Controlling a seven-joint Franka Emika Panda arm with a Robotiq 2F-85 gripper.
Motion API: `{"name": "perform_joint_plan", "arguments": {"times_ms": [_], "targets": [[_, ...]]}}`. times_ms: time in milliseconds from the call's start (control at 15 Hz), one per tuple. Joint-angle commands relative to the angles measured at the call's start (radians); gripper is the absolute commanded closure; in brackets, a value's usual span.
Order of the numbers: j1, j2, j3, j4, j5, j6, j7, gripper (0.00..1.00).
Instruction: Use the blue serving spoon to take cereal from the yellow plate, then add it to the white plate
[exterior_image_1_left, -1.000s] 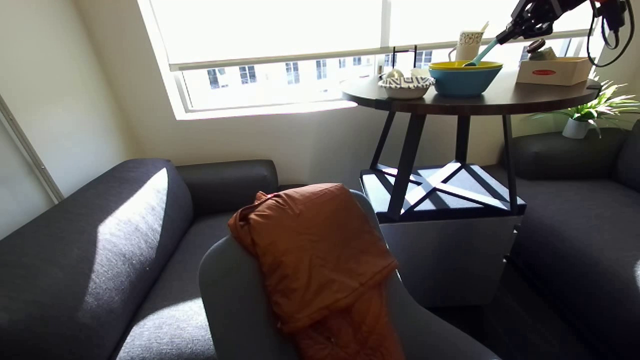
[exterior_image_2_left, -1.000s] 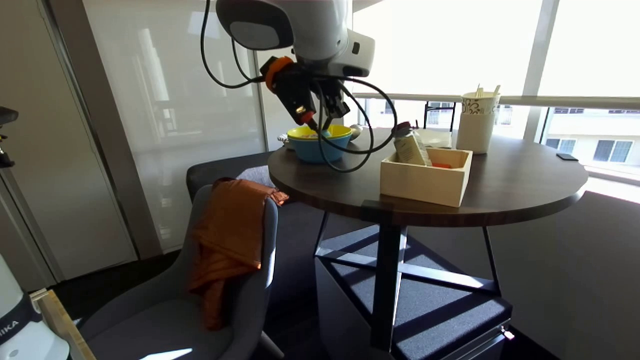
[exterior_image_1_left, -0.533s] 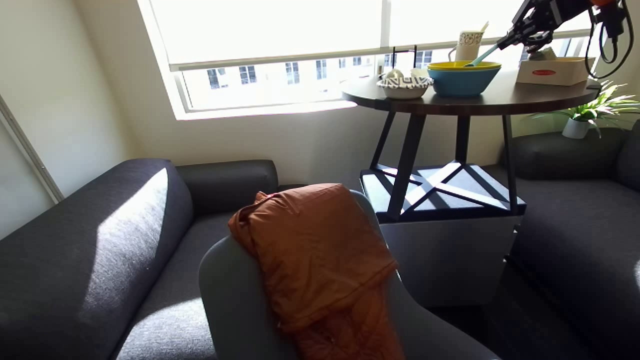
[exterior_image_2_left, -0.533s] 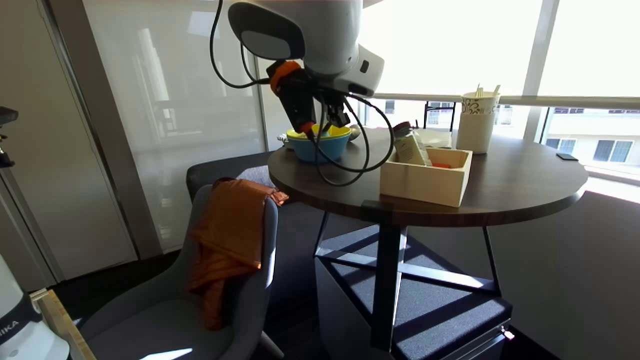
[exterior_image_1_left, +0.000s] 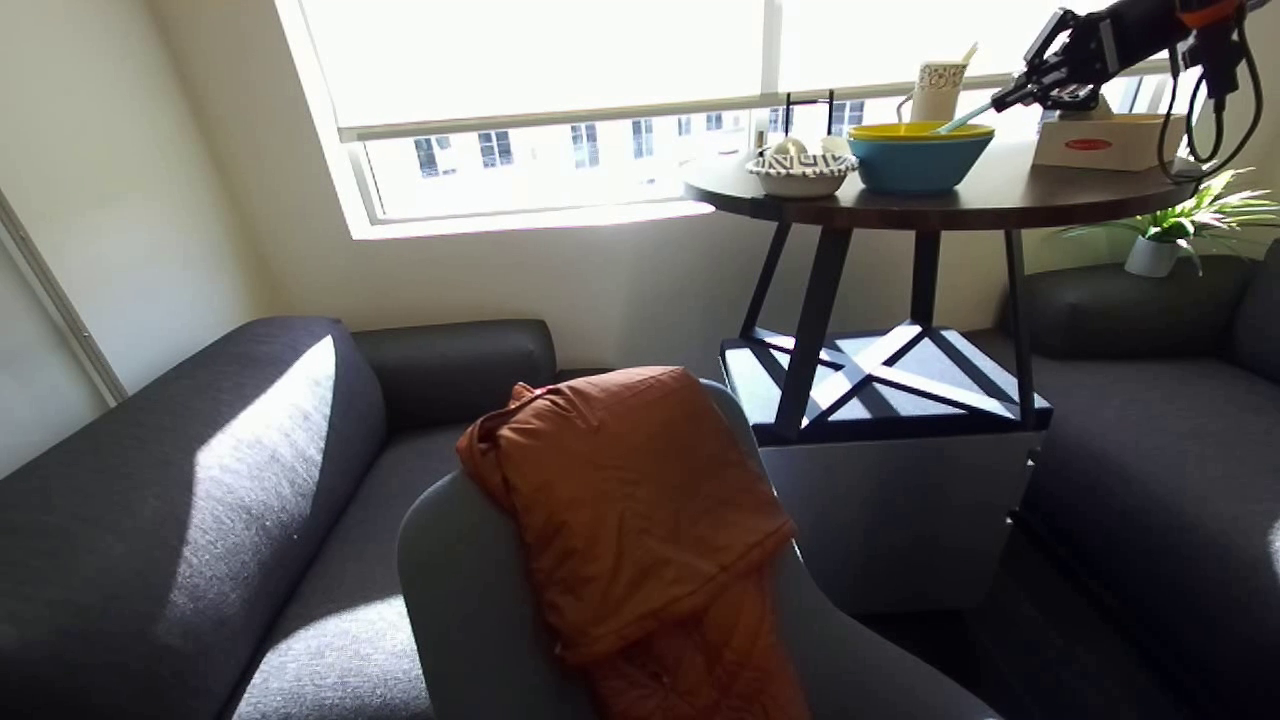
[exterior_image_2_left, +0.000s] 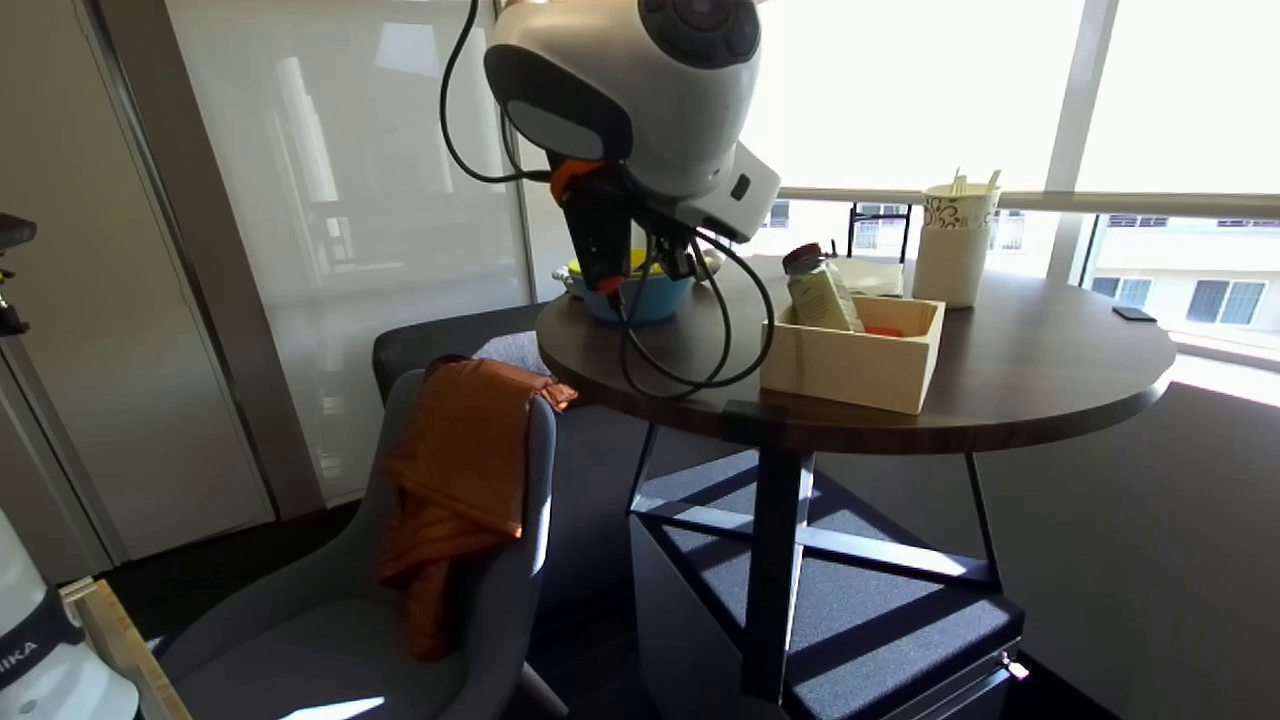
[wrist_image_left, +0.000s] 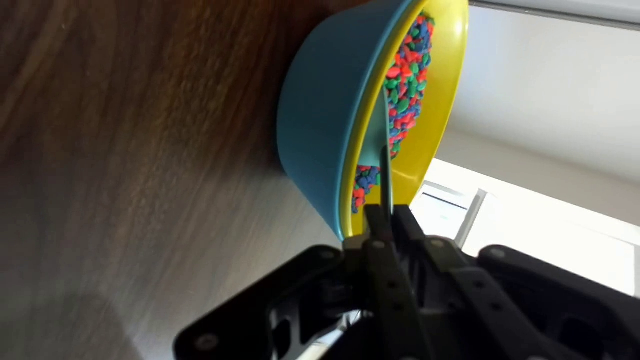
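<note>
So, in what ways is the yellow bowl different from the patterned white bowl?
The yellow bowl has a wider, higher rim than the patterned white bowl. The yellow bowl is plain, while the patterned white bowl carries dark geometric lines around its rim. The blue serving spoon reaches into the yellow bowl; none shows in the patterned white bowl. Both are upright on the round table.

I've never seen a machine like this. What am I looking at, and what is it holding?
This is a robot arm, a jointed machine steered by a person. Two views come from cameras standing in the room; the close-up comes from a camera on its wrist. Its gripper, a two-fingered pincer, is closed on a blue spoon whose head is in a bowl, yellow inside and blue outside, containing red, green and blue bits. A round table carries the bowl, a pale dish beside it and a wooden box.
</note>
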Motion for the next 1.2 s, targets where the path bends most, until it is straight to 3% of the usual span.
{"name": "perform_joint_plan", "arguments": {"times_ms": [0,1133], "targets": [[-0.022,0.061,0.002,0.029,0.038,-0.054,0.021,0.98],[-0.069,0.077,-0.007,0.049,0.206,-0.288,0.003,0.98]]}}
